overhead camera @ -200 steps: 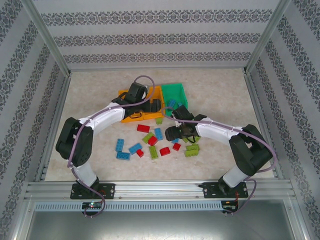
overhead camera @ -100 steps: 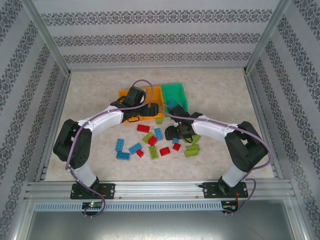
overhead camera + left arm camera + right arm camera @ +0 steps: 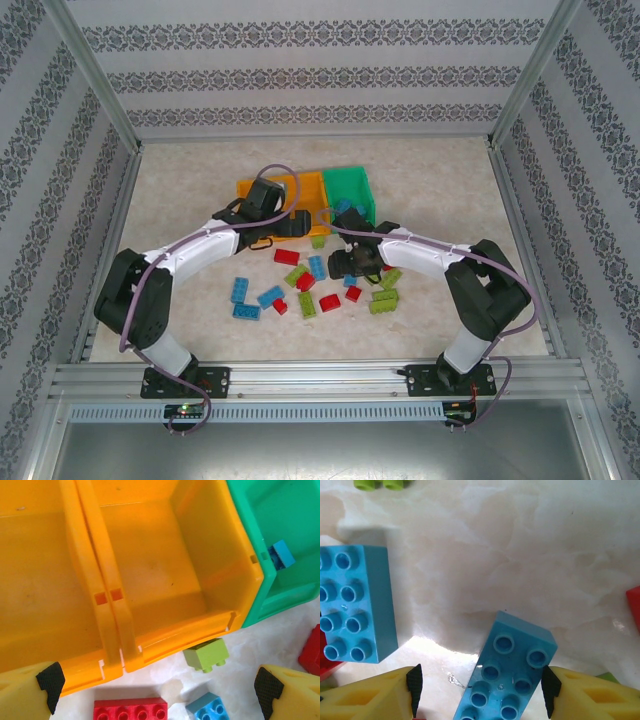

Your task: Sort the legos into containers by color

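Observation:
My right gripper (image 3: 480,690) is open and straddles a tilted blue lego (image 3: 512,672) lying on the table. The right pad touches the lego's corner and the left pad stands clear of it. From above, this gripper (image 3: 345,264) is low among the scattered legos. My left gripper (image 3: 157,687) is open and empty, hovering at the near rim of the two orange containers (image 3: 150,575), which look empty. The green container (image 3: 255,555) holds a blue lego (image 3: 281,555). Below the rim lie a lime lego (image 3: 206,654), a red lego (image 3: 131,709) and a blue lego (image 3: 209,707).
Red, blue and lime legos are scattered mid-table (image 3: 300,290), between both arms. A second blue lego (image 3: 352,605) lies just left of the right gripper. The containers (image 3: 352,185) stand side by side behind the pile. Metal rails and patterned walls fence the table.
The left arm's elbow has swung out to the left, and its gripper has drawn back a little to the bins' near rim. The right gripper has hardly shifted.

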Controlling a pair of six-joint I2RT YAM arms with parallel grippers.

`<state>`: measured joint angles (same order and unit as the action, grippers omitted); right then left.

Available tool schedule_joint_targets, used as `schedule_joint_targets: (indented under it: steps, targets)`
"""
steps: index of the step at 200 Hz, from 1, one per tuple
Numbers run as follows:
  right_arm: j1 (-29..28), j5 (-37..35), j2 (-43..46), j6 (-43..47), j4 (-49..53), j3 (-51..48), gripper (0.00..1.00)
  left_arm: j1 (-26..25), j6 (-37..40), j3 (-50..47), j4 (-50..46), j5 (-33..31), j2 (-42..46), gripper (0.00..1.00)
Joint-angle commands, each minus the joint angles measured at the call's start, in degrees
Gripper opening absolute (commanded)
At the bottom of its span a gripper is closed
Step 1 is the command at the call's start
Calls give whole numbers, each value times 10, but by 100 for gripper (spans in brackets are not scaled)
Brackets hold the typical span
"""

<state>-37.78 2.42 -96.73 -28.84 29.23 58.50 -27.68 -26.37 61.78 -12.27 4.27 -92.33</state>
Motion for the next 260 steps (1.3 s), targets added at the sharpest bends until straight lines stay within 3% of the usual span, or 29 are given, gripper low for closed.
schedule_joint_targets:
  steps: [1, 109, 173, 224, 260]
  targets:
    - [-6, -14, -8, -9, 27, 8, 64, 0, 10, -19, 9, -24, 30, 100]
    - [-6, -22, -74, -5, 45, 49, 54, 0, 18, -59, -8, -46, 80, 99]
    - [2, -38, -61, 4, 46, 78, 22, 0, 28, -87, -32, -82, 121, 99]
    - [46, -87, 21, 40, 10, 110, 20, 0, 35, -114, -57, -115, 149, 99]
    - [96, -94, -11, 77, -22, 164, 20, 0, 35, -132, -82, -132, 160, 99]
